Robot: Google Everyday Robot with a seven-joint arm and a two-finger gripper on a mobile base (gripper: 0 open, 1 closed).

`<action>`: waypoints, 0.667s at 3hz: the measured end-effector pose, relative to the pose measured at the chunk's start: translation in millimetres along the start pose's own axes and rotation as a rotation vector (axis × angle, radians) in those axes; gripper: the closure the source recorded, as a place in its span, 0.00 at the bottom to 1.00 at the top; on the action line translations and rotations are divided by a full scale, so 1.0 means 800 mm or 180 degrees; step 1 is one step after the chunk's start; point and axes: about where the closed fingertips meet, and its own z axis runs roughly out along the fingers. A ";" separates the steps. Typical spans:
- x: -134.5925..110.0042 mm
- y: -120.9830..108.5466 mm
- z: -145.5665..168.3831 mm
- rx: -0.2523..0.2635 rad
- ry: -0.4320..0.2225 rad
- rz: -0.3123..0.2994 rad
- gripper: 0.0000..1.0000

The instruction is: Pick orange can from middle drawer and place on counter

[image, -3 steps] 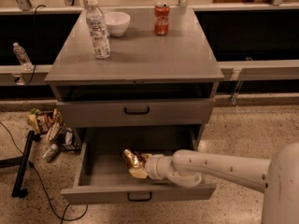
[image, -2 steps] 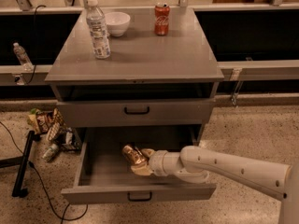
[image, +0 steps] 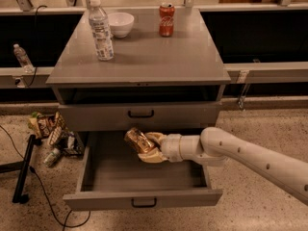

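**A:** Biggest thing first: the grey cabinet, with its flat worktop (image: pixel 159 57) filling the upper half of the view. That's the landing zone.

**B:** Below it the middle drawer (image: pixel 144 200) is pulled right out, floor showing. The drawer above (image: pixel 96 117) is shut.

**A:** And the white arm (image: pixel 255 158) sweeps in from the lower right, reaching across the open drawer.

**B:** Up on the worktop there's a water bottle (image: pixel 101 30) at the left, a white bowl (image: pixel 120 24) just behind it, and a red cola can (image: pixel 166 19) near the back. There's bare room at the front and right.

**A:** Now the pincer (image: pixel 146 149). It's clamped around the orange can (image: pixel 138 139)!

**B:** It is. The can is tilted, silver end to the upper left, clear of the drawer floor and just under the shut drawer's front.

**A:** How will it handle?

**B:** I'd call it light, though I can't tell whether it's full or empty. The thin metal walls are stiff enough, but they'd dent under a hard squeeze. The skin looks smooth and glossy, so it could slip or swivel in a loose hold.

**A:** And the grip?

**B:** Across the round body near mid-height is where I'd want it, not on the rims, and that looks roughly like where the fingers (image: pixel 153 154) sit.

**A:** What's the risk?

**B:** That tilt. It needs to come out past the upper drawer's front, then stand upright before it's let go, or it may roll.
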 end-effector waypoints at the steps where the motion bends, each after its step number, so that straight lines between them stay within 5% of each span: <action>1: -0.033 0.024 -0.011 -0.0348 -0.0208 -0.0098 1.00; 2: -0.035 0.030 -0.010 -0.0398 -0.0227 -0.0097 1.00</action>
